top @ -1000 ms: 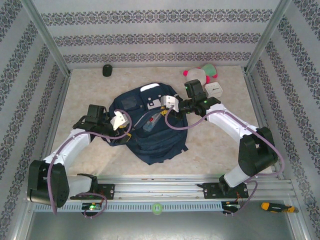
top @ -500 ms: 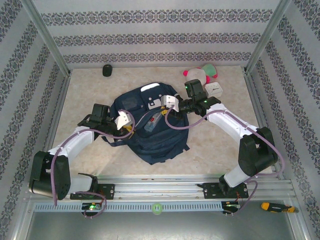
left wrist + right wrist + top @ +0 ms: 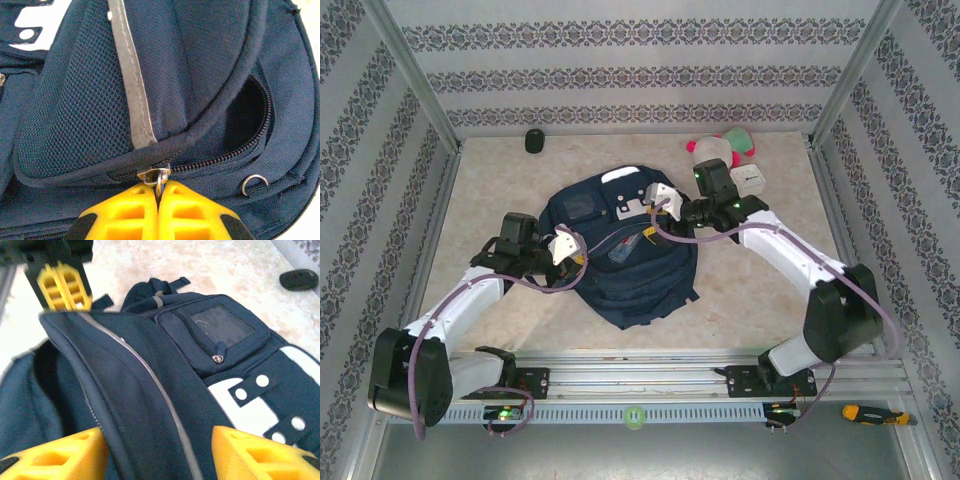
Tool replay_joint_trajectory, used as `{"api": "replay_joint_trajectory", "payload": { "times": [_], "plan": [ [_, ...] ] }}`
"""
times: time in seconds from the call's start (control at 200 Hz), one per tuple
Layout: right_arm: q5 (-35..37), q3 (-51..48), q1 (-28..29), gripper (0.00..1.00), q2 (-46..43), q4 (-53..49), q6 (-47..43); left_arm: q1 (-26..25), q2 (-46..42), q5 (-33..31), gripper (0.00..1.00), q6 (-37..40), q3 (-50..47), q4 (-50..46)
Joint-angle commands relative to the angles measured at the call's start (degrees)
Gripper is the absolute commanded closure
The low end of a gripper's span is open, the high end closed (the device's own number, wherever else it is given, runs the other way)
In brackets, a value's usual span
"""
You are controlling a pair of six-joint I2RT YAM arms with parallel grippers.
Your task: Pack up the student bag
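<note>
Navy blue striped fabric student bag (image 3: 620, 285) lay mid-way across the beige surface (image 3: 490, 190), pocketed front up, long axis running near to far. Its main zip gaped, so packing looked unfinished, with a pink-and-green plush toy (image 3: 725, 148) outside at far right. Left hand (image 3: 158, 192) pinched the metal zip pull (image 3: 159, 176) — right hand (image 3: 157, 447) stood wide astride the flap.

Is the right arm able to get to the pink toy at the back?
Probably yes: the right gripper is open over the student bag, and the pink toy lies just behind its wrist, nothing blocking.
</note>
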Motion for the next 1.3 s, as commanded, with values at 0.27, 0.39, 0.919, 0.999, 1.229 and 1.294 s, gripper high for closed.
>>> {"api": "replay_joint_trajectory", "payload": {
  "times": [0.27, 0.39, 0.919, 0.999, 1.229, 1.294],
  "plan": [
    [38.11, -12.87, 23.67, 0.38, -13.24, 11.65, 59.51, -6.81, 0.59, -11.96, 1.00, -15.65, 2.50, -1.70],
    [45.39, -12.60, 27.35, 0.46, -7.72, 14.66, 67.19, -8.98, 0.15, -15.28, 1.00, -21.91, 3.35, -2.13],
    [52.52, -16.03, 27.83, 0.70, 5.21, 25.22, 79.23, -16.76, -2.40, -16.47, 1.00, -30.76, 3.27, -3.14],
    [52.92, -15.67, 27.79, 0.72, 6.14, 25.57, 79.45, -17.66, -2.67, -15.16, 1.00, -31.86, 2.85, -2.03],
    [52.12, -14.87, 27.61, 0.64, 5.52, 26.07, 79.47, -18.82, -2.18, -21.40, 1.00, -37.80, 1.38, 1.39],
    [52.19, -15.32, 27.53, 0.50, 2.26, 22.82, 81.13, -18.83, -2.10, -21.57, 1.00, -38.56, 0.97, 2.03]
  ]
}}
